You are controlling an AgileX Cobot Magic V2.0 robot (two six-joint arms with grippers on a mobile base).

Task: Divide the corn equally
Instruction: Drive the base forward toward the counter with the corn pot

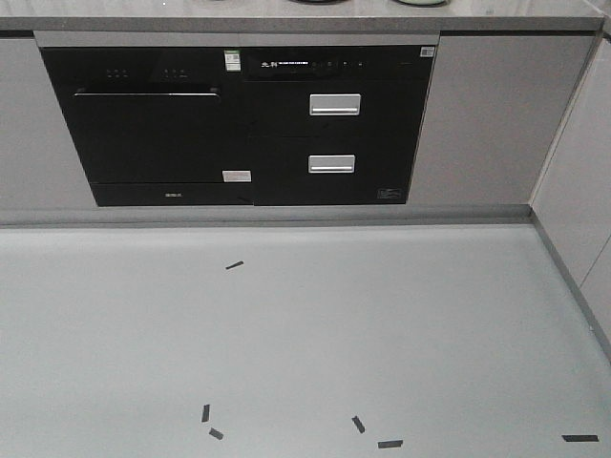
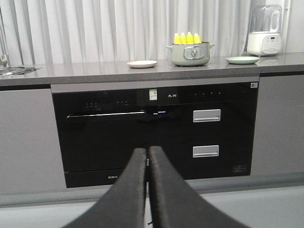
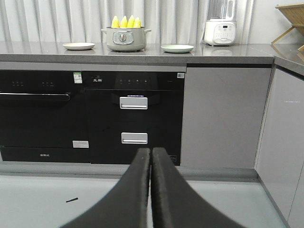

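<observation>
Four cobs of corn are standing tips-up in a pot on the worktop, high above and well beyond your left pincer, which is sitting closed and empty. Your right pincer is sitting closed and empty too. You are risking trouble when reaching in. The cobs are crowding together, so a grab could be toppling neighbours or tipping the pot, and a smooth cob could be slipping before reaching the white plate or the green plate.
</observation>
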